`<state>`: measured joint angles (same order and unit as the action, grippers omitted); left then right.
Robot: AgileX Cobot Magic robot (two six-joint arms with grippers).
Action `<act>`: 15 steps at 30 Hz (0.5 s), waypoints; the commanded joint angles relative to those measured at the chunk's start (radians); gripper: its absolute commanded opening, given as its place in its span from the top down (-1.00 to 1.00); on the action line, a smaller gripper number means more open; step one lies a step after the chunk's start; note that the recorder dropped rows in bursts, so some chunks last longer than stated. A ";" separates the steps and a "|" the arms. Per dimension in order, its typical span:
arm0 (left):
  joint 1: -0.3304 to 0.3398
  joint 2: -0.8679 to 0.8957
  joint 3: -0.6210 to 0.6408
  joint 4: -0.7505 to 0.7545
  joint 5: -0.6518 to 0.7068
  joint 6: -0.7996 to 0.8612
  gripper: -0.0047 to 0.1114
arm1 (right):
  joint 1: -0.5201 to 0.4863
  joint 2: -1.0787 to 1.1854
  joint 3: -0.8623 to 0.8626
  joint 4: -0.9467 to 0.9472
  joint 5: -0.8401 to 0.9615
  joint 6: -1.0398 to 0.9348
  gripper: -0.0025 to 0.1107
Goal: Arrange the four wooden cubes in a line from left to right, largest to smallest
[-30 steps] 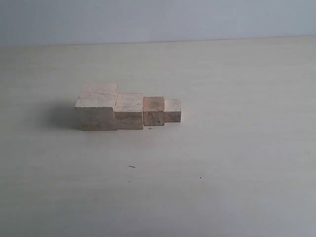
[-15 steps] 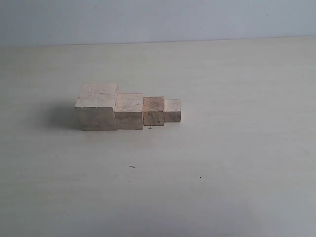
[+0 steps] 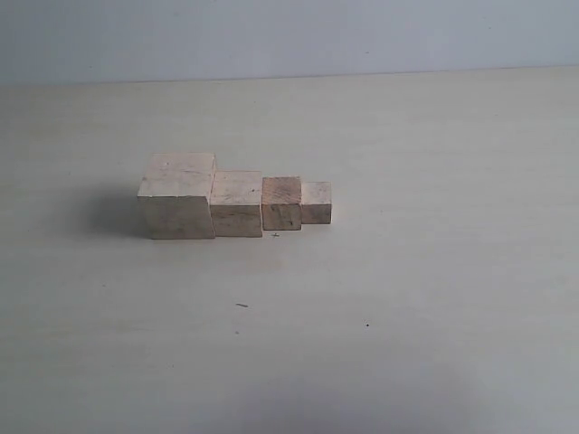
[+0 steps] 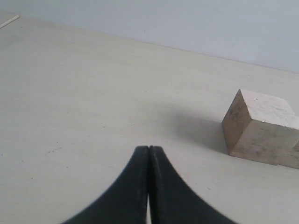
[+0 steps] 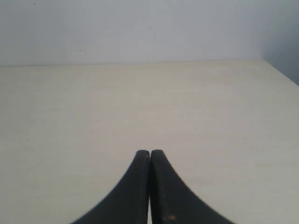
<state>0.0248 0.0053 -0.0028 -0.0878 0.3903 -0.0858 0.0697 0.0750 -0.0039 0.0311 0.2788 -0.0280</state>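
Observation:
Four pale wooden cubes stand touching in one row on the table. From left to right they are the largest cube, the second cube, the third cube and the smallest cube. Neither arm shows in the exterior view. My left gripper is shut with nothing in it, and the largest cube sits well off to one side of it. My right gripper is shut and empty too, over bare table with no cube in its view.
The pale table runs back to a light wall. A small dark speck lies in front of the row. The table's side edge shows in the right wrist view.

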 commanded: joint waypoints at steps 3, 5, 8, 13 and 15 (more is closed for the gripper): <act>-0.006 -0.005 0.003 0.000 -0.012 0.003 0.92 | 0.006 -0.043 0.004 -0.013 -0.002 0.004 0.96; -0.006 -0.005 0.003 0.000 -0.012 0.003 0.92 | 0.006 -0.069 0.004 -0.013 0.011 0.004 0.96; -0.006 -0.005 0.003 0.000 -0.012 0.003 0.92 | 0.006 -0.075 0.004 -0.013 0.028 0.002 0.96; -0.006 -0.005 0.003 0.000 -0.012 0.003 0.92 | 0.004 -0.075 0.004 -0.018 0.061 0.002 0.96; -0.006 -0.005 0.003 0.000 -0.012 0.003 0.92 | 0.004 -0.075 0.004 -0.020 0.061 0.002 0.96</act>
<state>0.0248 0.0053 -0.0028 -0.0878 0.3903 -0.0858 0.0720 0.0066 -0.0039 0.0233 0.3383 -0.0261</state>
